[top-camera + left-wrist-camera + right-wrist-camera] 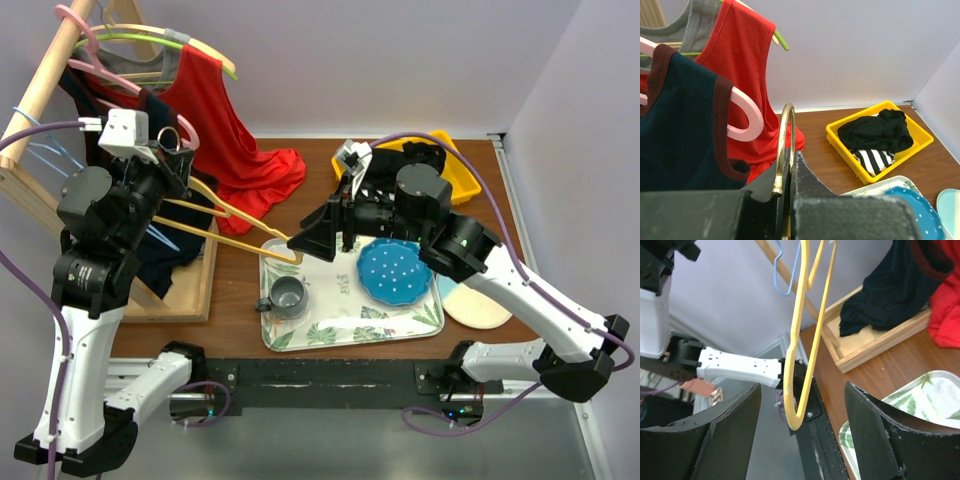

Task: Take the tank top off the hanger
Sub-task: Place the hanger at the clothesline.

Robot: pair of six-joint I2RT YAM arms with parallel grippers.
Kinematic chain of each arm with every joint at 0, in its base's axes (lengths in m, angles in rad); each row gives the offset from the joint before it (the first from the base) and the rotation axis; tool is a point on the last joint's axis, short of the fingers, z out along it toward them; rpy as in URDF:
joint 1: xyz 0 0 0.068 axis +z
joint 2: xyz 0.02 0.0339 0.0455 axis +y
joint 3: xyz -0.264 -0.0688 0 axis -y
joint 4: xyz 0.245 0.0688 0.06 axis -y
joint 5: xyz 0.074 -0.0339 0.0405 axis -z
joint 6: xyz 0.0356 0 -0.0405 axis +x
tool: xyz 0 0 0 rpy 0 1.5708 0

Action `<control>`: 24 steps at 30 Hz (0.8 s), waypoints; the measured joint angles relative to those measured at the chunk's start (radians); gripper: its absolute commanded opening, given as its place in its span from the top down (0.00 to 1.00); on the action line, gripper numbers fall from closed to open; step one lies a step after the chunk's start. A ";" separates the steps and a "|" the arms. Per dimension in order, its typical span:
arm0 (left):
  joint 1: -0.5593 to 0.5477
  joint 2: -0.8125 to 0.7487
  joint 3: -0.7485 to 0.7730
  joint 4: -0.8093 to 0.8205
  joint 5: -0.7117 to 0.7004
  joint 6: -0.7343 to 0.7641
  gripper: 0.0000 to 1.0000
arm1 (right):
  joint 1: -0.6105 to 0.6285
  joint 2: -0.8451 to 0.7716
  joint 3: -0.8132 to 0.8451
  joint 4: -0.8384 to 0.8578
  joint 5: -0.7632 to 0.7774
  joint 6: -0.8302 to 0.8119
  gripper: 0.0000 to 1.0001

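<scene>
Here the open right end effector (802, 395) apparently straddles the yellow hanger (794, 330).

Glossy yellow hanger (795, 315), brassy metal hook (785, 145)

The 2 arms, the left arm (85, 350) at the frame's left and the right arm (545, 305) at its lower right, share smooth white links, bulky black joint housings, black clamped bases, a thin purple cable (45, 127) trailing alongside, and matte black, scuffed pincer fingers (880, 440).
</scene>
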 measured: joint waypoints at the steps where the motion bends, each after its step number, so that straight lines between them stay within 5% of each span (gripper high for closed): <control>1: 0.000 0.002 0.000 0.000 0.000 0.000 1.00 | 0.006 0.000 0.006 -0.004 0.011 -0.007 0.29; 6: 0.000 0.007 0.000 -0.002 -0.006 -0.001 1.00 | 0.037 0.006 0.024 -0.026 0.057 -0.038 0.32; 13: 0.000 0.002 0.000 -0.002 -0.024 -0.005 1.00 | 0.064 0.051 0.046 -0.061 0.121 -0.095 0.58; 20: 0.000 0.005 0.000 -0.002 -0.030 -0.008 1.00 | 0.074 0.066 0.026 -0.064 0.126 -0.110 0.73; 22: 0.000 0.005 0.000 -0.002 -0.031 -0.008 1.00 | 0.076 0.068 0.015 -0.051 0.113 -0.111 0.97; 24: 0.000 0.005 0.000 -0.002 -0.036 -0.008 1.00 | 0.080 0.074 0.013 -0.034 0.106 -0.115 1.00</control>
